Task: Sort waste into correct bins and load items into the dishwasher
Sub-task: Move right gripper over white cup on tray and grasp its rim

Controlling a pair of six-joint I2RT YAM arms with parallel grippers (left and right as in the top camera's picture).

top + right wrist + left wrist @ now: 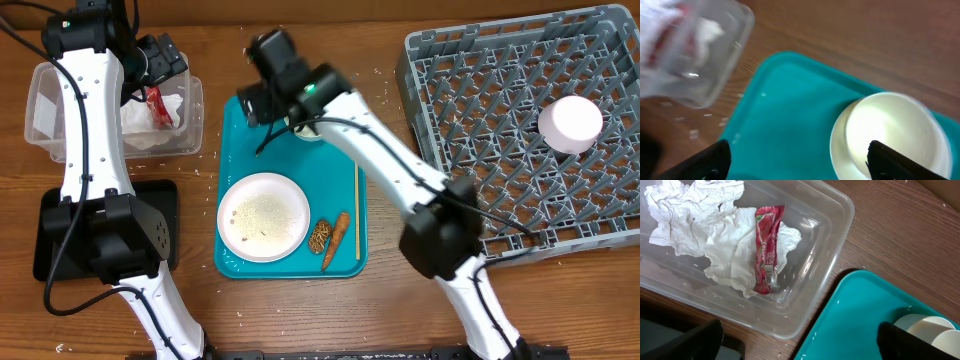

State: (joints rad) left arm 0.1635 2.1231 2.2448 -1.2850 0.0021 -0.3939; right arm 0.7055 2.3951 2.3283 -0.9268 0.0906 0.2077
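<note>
The clear tub [45,110] at the far left holds crumpled white paper [730,262] and a red wrapper [767,250]. My left gripper [158,62] hovers over the tub's right end, open and empty [797,342]. My right gripper [262,100] is open and empty over the far end of the teal tray [800,160], beside a white bowl [890,135]. On the teal tray [345,262] lie a white plate [264,216] with rice grains, a brown lump [321,236], a carrot stick [336,240] and a chopstick [358,215]. The grey dish rack [500,150] holds a white cup [571,124].
The black tray [160,215] lies at the near left, mostly under my left arm. Rice grains are scattered on the wooden table around the tub and the teal tray. My right arm crosses between the teal tray and the rack.
</note>
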